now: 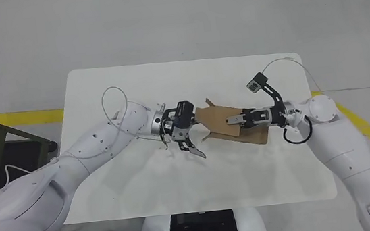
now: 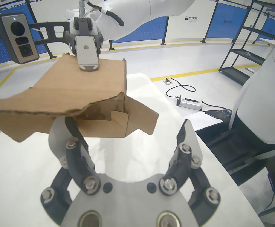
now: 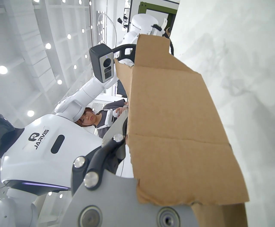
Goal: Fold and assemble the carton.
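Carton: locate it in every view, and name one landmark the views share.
Top view: carton at the table's middle, between left gripper and right gripper.
Left wrist view: carton just beyond the open left gripper, the right gripper clamping its far panel.
Right wrist view: carton across the middle, beside the table.
Shared landmark: the white table.

The right fingers grip the creased brown carton by its edge, white table behind.
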{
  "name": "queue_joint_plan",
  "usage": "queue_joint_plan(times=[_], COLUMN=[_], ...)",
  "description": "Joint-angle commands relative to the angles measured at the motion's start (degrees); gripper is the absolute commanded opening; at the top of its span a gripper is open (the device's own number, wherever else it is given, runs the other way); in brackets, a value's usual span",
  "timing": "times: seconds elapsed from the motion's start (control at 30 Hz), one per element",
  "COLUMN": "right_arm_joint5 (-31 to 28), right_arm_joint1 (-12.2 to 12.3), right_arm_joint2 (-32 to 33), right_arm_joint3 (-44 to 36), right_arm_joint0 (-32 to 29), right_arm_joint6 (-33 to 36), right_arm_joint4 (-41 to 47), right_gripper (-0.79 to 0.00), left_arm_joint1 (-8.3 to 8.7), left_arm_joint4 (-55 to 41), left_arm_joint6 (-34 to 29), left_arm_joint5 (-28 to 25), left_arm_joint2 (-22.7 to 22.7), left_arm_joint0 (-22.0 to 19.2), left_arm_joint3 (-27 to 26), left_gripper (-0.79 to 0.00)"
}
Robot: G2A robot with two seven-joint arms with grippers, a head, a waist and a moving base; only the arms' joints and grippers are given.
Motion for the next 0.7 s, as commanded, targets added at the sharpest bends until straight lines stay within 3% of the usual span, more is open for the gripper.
queue_joint_plan(times=[0.0,0.47,0.67], right_arm_joint5=[-0.04,0.00,0.11], right_arm_joint1=[0.02,0.46,0.69], right_arm_joint2=[-0.11,-0.38,-0.37], right_arm_joint3=[-0.13,-1.02,-1.64], right_arm_joint0=[-0.03,-0.39,-0.60], right_arm_joint6=[-0.04,0.01,0.11], right_arm_joint4=[0.14,0.78,1.00], right_gripper=[-0.785,-0.785,-0.785], left_arm_joint1=[0.05,0.94,1.51], left_arm_joint4=[-0.86,-6.75,-8.00], left_arm_joint6=[0.00,0.00,0.00], left_arm_joint5=[0.00,0.00,0.00], left_arm_joint2=[0.24,3.62,4.37], left_arm_joint0=[-0.04,-1.75,-2.03], left_arm_joint3=[-0.01,-0.09,-0.10], left_gripper=[0.000,0.000,-0.194])
